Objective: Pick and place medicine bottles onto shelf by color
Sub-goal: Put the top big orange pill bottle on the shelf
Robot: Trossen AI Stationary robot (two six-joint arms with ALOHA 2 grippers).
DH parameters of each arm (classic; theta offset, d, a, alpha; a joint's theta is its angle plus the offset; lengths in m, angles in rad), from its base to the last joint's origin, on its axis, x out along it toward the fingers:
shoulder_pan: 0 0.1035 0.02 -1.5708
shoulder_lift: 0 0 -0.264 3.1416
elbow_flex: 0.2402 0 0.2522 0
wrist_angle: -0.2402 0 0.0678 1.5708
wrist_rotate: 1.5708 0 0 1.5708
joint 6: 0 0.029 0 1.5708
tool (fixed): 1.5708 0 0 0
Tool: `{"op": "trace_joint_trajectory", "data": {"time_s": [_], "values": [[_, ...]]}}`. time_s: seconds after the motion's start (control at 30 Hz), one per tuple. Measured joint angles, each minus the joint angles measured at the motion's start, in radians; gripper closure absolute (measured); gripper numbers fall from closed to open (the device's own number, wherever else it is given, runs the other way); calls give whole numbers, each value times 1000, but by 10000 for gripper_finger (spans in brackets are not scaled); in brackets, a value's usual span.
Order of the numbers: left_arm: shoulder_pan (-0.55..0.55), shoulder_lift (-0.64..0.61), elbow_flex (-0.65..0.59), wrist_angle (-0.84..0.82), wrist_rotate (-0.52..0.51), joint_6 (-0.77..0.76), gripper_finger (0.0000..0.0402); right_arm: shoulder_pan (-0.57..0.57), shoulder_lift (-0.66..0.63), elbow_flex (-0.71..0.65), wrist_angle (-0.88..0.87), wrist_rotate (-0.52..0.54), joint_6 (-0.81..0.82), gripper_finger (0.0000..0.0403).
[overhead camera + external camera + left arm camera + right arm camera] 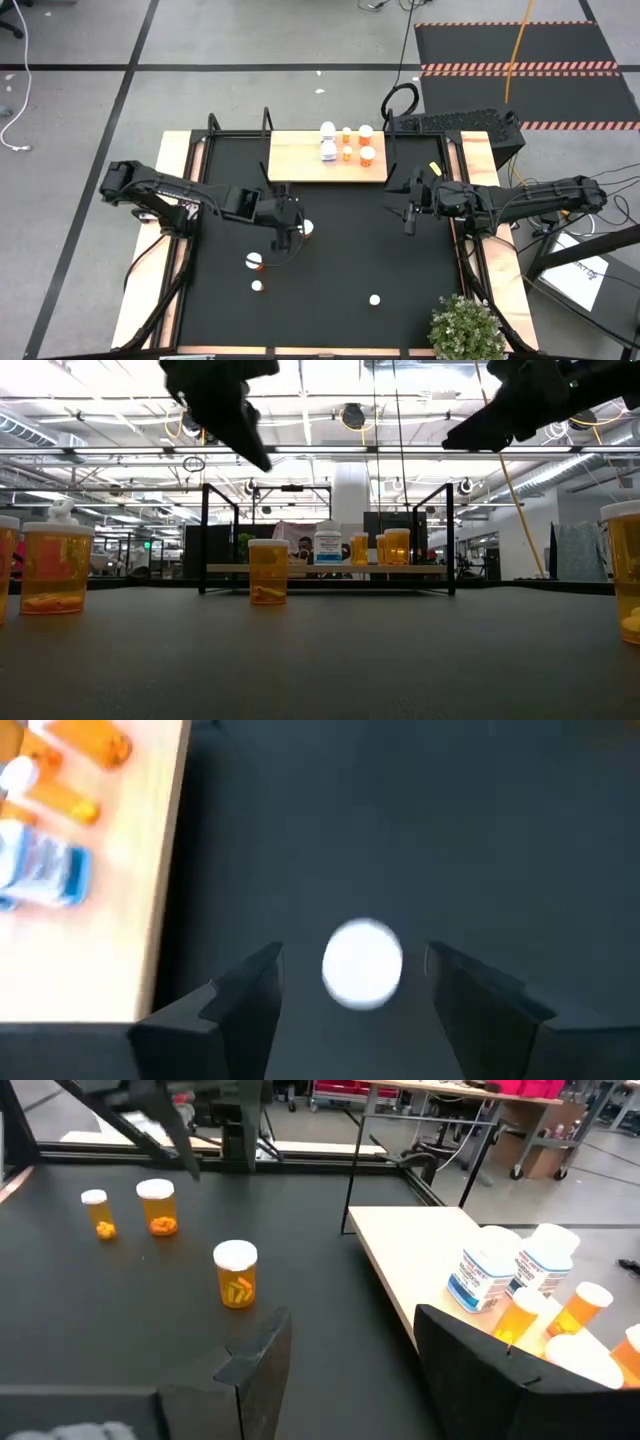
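Note:
The shelf (300, 160) lies at the table's far edge. It carries two white bottles (328, 150) and several orange bottles (366, 155). Several more orange bottles with white caps stand upright on the black table. One of them (306, 228) stands near the centre. My left gripper (352, 960) is open and points down above this bottle. Its white cap (362, 963) shows between the two fingers without touching them. The low view shows the gripper (245, 435) well above that bottle (267, 570). My right gripper (350, 1350) is open and hovers right of centre (410, 215).
Two orange bottles (255, 261) (257, 286) stand near the left side and another (375, 299) nearer the right. A potted plant (465, 328) sits at the near right corner. Black metal uprights (205, 540) stand at the shelf's ends. Bare black mat lies between the arms.

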Motion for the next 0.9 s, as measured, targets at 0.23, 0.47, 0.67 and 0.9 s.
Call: {"op": "trace_joint_trajectory", "data": {"time_s": [0.23, 0.47, 0.67, 0.9], "values": [[-16, 9, -123, 227, 1, -13, 158, 0, 0, 0, 18, 0, 4, 197], [-15, 9, -175, 325, 0, -16, 158, 0, 0, 0, 45, -45, 62, 197], [-11, 9, -231, 340, 1, -56, 158, 0, 26, 22, 41, -103, 112, 197], [-10, 9, -268, 351, -7, -106, 131, 30, 133, 75, 37, -104, 135, 197]]}}
